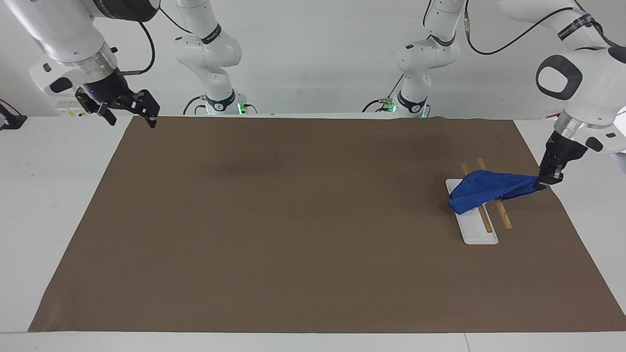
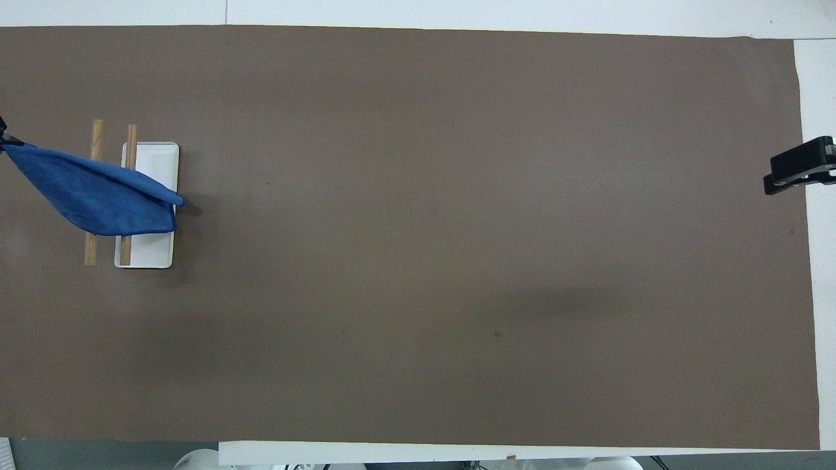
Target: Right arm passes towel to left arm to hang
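1. Starting from the lower part of the facing view, only the brown mat (image 1: 303, 234) lies there, with nothing on it.
2. Going up to the middle right of that view, a white rack (image 1: 477, 230) stands on the mat, with two wooden rods (image 1: 503, 217) across it.
3. The towel (image 1: 489, 188) is draped over both rods. One end hangs down onto the rack's base on the side toward the middle of the mat. The other end is stretched out toward the right edge of the frame.
4. The left gripper (image 1: 544, 185) is clenched on that stretched corner, well above the mat, just beside the rack. In the overhead view only its tip shows at the left edge, where the towel (image 2: 98, 199) comes to a point.
5. The cloth looks soft and light, so I judge that it will sag and follow any pull. It has no stiffness of its own. The hem or a corner is the best place to take hold, as the left gripper does now.
6. If that corner is pulled more, the towel may slide off the rods, because microfibre on smooth wood has probably little grip.
7. In the upper left of the facing view, the right gripper (image 1: 129, 110) waits with its fingers released, holding nothing, over the mat's corner.
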